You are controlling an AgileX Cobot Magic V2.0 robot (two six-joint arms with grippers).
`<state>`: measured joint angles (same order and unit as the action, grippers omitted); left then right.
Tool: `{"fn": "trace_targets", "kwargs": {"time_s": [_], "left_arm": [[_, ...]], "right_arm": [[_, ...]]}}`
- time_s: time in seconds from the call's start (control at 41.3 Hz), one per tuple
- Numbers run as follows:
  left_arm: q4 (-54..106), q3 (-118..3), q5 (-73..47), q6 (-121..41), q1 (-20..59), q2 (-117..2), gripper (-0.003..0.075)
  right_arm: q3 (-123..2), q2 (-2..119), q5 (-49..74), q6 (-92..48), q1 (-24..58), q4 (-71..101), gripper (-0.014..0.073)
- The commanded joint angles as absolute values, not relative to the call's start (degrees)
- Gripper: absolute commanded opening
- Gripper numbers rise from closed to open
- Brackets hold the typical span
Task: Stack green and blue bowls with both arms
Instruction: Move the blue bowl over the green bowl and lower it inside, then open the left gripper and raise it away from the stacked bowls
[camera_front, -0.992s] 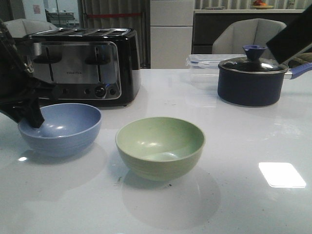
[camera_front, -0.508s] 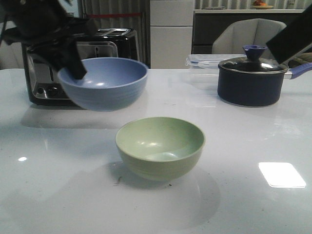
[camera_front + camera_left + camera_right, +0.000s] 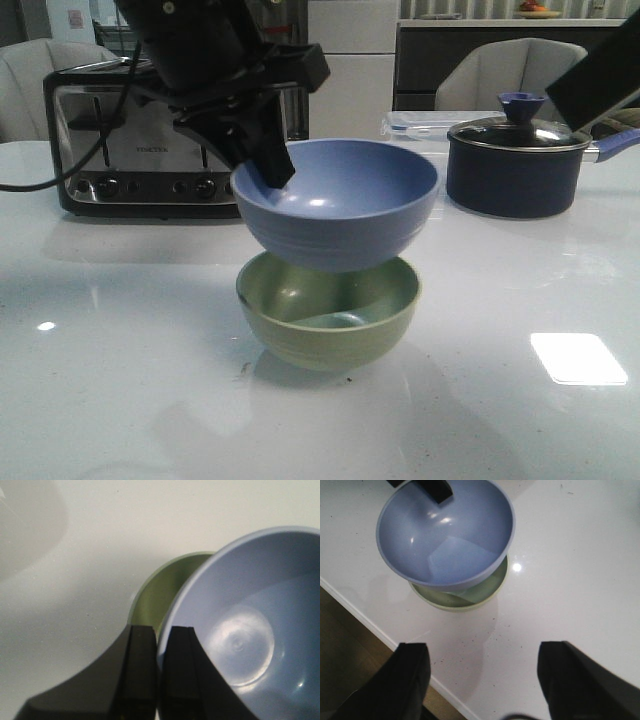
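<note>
Periwinkle blue bowl (image 3: 335,203) hangs upright just above the sage green bowl (image 3: 328,310); left gripper (image 3: 270,160) pinches its left-side rim, angled down; right gripper (image 3: 480,680) spread wide.

Front cam level; wrists overhead (close).

- The left arm (image 3: 195,45) is matt black and bulky, built of boxy segments with hard edges, and a thin black cable (image 3: 70,160) hangs from it.
- The left pincer (image 3: 159,672) has two flat, slab-like black fingers (image 3: 141,670) with squared tips.
- The right arm (image 3: 600,75) shows as a plain black rectangular block.
- The right pincer (image 3: 485,680) has two broad, dull black fingers (image 3: 410,680) with blunt, rounded corners.
</note>
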<state>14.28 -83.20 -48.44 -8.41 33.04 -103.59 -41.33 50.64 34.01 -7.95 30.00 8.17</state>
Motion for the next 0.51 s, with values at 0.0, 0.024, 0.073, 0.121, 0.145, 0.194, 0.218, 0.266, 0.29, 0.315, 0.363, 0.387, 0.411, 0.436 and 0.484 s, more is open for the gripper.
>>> {"fn": "trace_targets", "kwargs": {"time_s": [0.0, 0.024, 0.073, 0.121, 0.145, 0.194, 0.218, 0.266, 0.29, 0.315, 0.363, 0.387, 0.411, 0.436, 0.484], "left_arm": [[15.27, -85.21, -45.16, -8.33, 33.43, -102.99, 0.0093], [15.16, -85.21, -45.03, -8.33, 33.43, -103.53, 0.0093], [15.03, -85.21, -44.60, -8.33, 33.43, -104.78, 0.0093], [15.03, -85.21, -44.44, -8.33, 33.43, -105.98, 0.0093], [15.03, -85.21, -44.30, -8.33, 33.43, -106.39, 0.0093], [15.03, -85.21, -44.30, -8.33, 33.43, -107.30, 0.0093], [15.03, -85.21, -44.21, -8.33, 33.43, -107.62, 0.0093], [14.70, -85.21, -44.21, -8.33, 33.43, -108.27, 0.0093], [14.44, -85.21, -44.21, -8.33, 33.31, -108.38, 0.0094], [14.32, -85.21, -44.21, -8.33, 33.31, -108.50, 0.0097], [14.19, -85.21, -44.21, -8.33, 33.31, -108.50, 0.0114], [14.19, -85.21, -44.21, -8.33, 33.31, -108.50, 0.0133], [14.19, -85.21, -44.21, -8.33, 33.31, -108.50, 0.0157], [14.19, -85.21, -44.21, -8.33, 33.31, -108.50, 0.0179], [14.19, -85.21, -44.21, -8.33, 33.31, -108.50, 0.0236]], "right_arm": [[-43.01, 50.33, 30.28, -8.55, 30.18, 8.09, 0.0559], [-43.01, 50.33, 30.28, -8.55, 30.18, 8.09, 0.0559], [-43.01, 50.33, 30.28, -8.55, 30.18, 8.09, 0.0559], [-43.01, 50.33, 30.28, -8.55, 30.18, 8.09, 0.0559], [-43.01, 50.33, 30.28, -8.55, 30.18, 8.09, 0.0559], [-43.01, 50.33, 30.28, -8.55, 30.18, 8.09, 0.0559], [-43.01, 50.33, 30.28, -8.55, 30.18, 8.09, 0.0559], [-43.01, 50.33, 30.28, -8.55, 30.18, 8.09, 0.0559], [-43.01, 50.33, 30.28, -8.55, 30.18, 8.09, 0.0559], [-43.01, 50.33, 30.28, -8.55, 30.18, 8.09, 0.0559], [-43.01, 50.33, 30.28, -8.55, 30.18, 8.09, 0.0559], [-43.01, 50.33, 30.28, -8.55, 30.18, 8.09, 0.0559], [-43.01, 50.33, 30.28, -8.55, 30.18, 8.09, 0.0559], [-43.01, 50.33, 30.28, -8.55, 30.18, 8.09, 0.0559], [-43.01, 50.33, 30.28, -8.55, 30.18, 8.09, 0.0559]]}}
